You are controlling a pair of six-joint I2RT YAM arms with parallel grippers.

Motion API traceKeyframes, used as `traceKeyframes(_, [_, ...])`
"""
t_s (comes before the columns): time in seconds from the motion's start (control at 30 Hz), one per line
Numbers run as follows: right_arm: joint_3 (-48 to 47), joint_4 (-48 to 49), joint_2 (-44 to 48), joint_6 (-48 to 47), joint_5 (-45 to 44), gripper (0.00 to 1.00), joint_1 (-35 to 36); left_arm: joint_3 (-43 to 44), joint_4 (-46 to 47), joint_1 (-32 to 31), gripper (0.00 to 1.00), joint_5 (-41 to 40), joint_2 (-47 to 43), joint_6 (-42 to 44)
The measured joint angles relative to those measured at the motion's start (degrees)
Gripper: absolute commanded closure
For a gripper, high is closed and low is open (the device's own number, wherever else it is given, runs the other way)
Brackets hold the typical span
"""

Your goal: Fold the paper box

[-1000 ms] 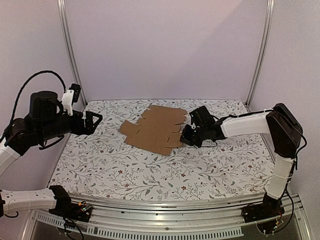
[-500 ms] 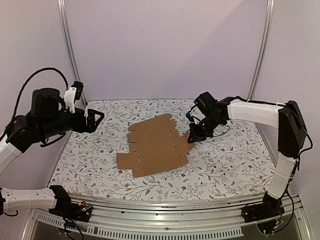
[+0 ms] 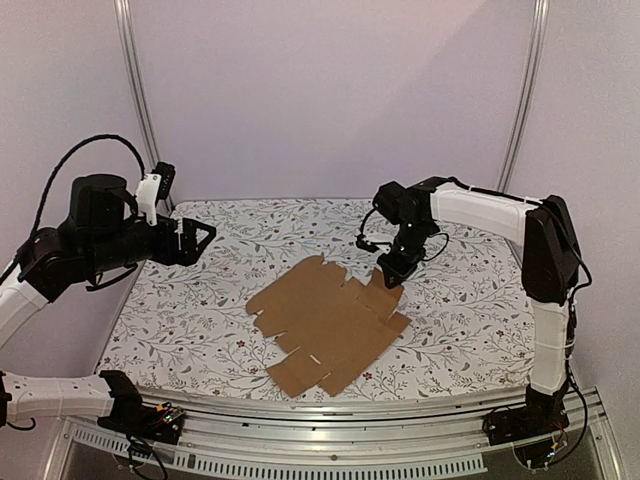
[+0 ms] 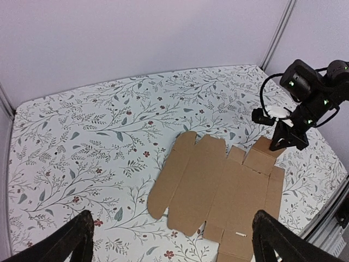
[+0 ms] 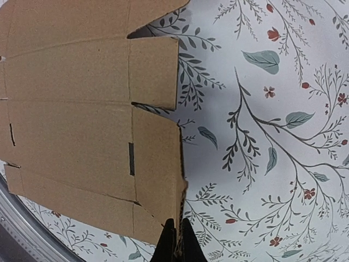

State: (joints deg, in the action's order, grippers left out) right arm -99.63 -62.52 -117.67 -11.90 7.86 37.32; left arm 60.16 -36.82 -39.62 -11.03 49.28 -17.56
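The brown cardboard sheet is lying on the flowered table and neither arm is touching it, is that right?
Not quite. The cardboard sheet lies on the flowered table, but the right gripper is shut on the edge of one flap, as the right wrist view shows. Only the left gripper, open, is off it.

Top external: high behind arm bases, faces far wall, whole worktop (image 3: 200, 320) in view from afar.
Left wrist: raised over left edge, looks down toward far-right corner, mid-range.
Right wrist: very close, straight down near right edge.
Shared by all three: paper box (image 3: 330, 325), surrounding worktop.
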Motion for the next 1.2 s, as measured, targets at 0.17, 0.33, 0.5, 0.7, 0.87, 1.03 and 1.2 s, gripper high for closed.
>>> traceKeyframes(0.17, [-3.39,-1.75,-2.89,-5.27,-7.43,0.88,0.9,0.0,0.09,0.0,0.0,0.59,-0.02,0.0])
traceKeyframes(0.33, [-7.08,-1.84,-3.43,-7.5,-15.26,0.66,2.08,-0.13,0.28,0.0,0.01,1.16,0.39,0.15])
traceKeyframes(0.5, [-7.37,-0.33,-2.8,-6.21,-20.31,0.48,2.4,-0.26,1.25,0.0,0.0,1.38,2.16,0.48])
traceKeyframes(0.7, [1.81,2.49,6.12,-0.26,-21.33,0.37,2.38,-0.42,2.43,0.0,0.0,1.33,4.79,0.87])
traceKeyframes(0.87, [11.8,5.46,18.93,7.89,-19.34,0.31,2.38,-0.48,3.58,0.02,0.0,1.42,8.76,0.59])
traceKeyframes(1.03, [23.87,10.62,28.87,18.32,-16.61,0.17,2.38,-0.46,4.83,0.44,0.01,2.54,14.97,-0.52])
traceKeyframes(1.2, [37.9,17.46,35.5,29.07,-13.64,0.16,1.7,0.26,5.92,0.72,0.02,3.96,22.12,-1.84])
